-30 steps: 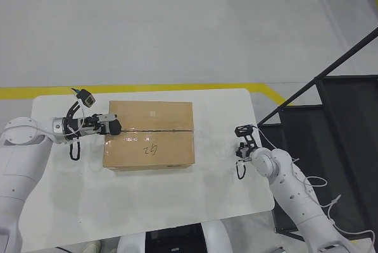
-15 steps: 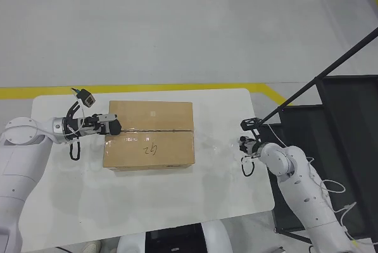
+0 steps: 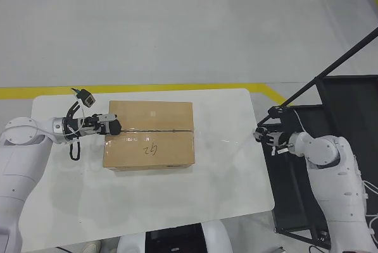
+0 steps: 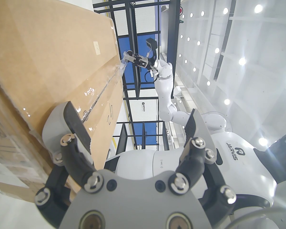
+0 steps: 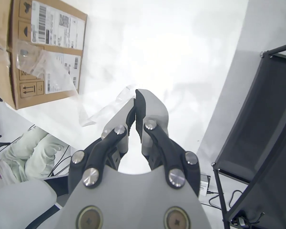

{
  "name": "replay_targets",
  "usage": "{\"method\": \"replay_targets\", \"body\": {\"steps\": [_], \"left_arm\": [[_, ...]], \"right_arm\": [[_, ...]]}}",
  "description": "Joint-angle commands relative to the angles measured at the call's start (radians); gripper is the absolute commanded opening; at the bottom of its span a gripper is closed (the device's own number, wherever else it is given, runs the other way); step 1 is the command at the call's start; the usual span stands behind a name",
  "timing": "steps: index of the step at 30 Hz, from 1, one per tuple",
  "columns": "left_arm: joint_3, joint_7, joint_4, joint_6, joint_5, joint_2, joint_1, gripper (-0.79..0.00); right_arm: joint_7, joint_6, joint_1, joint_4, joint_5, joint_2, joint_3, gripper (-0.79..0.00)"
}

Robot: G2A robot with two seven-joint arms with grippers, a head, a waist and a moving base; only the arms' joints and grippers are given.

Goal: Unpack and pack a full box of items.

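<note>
The closed cardboard box (image 3: 149, 143) lies left of centre on the table (image 3: 176, 196), long axis 9 to 3 o'clock. The left gripper (image 3: 114, 124) sits spread open at its 9 o'clock end — one finger (image 4: 74, 122) over the top seam. At the table's 3 o'clock edge the right gripper (image 3: 259, 134) pinches a clear tape strip (image 5: 102, 114), plain in its wrist view, faint from above

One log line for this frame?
box: closed, on table | left gripper: open, at box top edge | right gripper: shut on tape | tape: stretched from box seam
</note>
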Motion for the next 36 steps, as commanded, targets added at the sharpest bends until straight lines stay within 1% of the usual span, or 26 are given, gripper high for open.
{"method": "replay_targets", "body": {"steps": [1, 2, 5, 8, 10, 14, 16, 18, 24, 27, 36], "left_arm": [[0.0, 0.0, 0.0, 0.0, 0.0, 0.0, 0.0, 0.0], [0.0, 0.0, 0.0, 0.0, 0.0, 0.0, 0.0, 0.0], [0.0, 0.0, 0.0, 0.0, 0.0, 0.0, 0.0, 0.0], [0.0, 0.0, 0.0, 0.0, 0.0, 0.0, 0.0, 0.0], [0.0, 0.0, 0.0, 0.0, 0.0, 0.0, 0.0, 0.0], [0.0, 0.0, 0.0, 0.0, 0.0, 0.0, 0.0, 0.0], [0.0, 0.0, 0.0, 0.0, 0.0, 0.0, 0.0, 0.0], [0.0, 0.0, 0.0, 0.0, 0.0, 0.0, 0.0, 0.0], [0.0, 0.0, 0.0, 0.0, 0.0, 0.0, 0.0, 0.0], [0.0, 0.0, 0.0, 0.0, 0.0, 0.0, 0.0, 0.0], [0.0, 0.0, 0.0, 0.0, 0.0, 0.0, 0.0, 0.0]], "right_arm": [[-0.044, 0.037, -0.006, -0.018, -0.035, 0.003, 0.024, -0.785], [-0.063, 0.056, -0.008, -0.026, -0.048, 0.004, 0.032, -0.785], [-0.117, 0.13, -0.013, -0.051, -0.153, 0.008, 0.04, -0.785], [-0.126, 0.168, -0.008, -0.067, -0.177, 0.01, 0.041, -0.785], [-0.115, 0.178, -0.003, -0.069, -0.161, 0.011, 0.04, -0.785], [-0.047, 0.161, 0.025, -0.032, -0.044, 0.014, 0.054, -0.785], [-0.014, 0.158, 0.038, -0.009, -0.052, 0.02, 0.066, -0.785], [0.023, 0.15, 0.049, 0.019, -0.026, 0.024, 0.065, -0.785], [0.063, 0.154, 0.07, 0.09, -0.094, 0.035, 0.04, -0.785], [0.084, 0.152, 0.082, 0.126, -0.101, 0.037, 0.02, -0.785], [0.129, 0.119, 0.13, 0.243, -0.046, 0.037, -0.064, -0.785]]}}
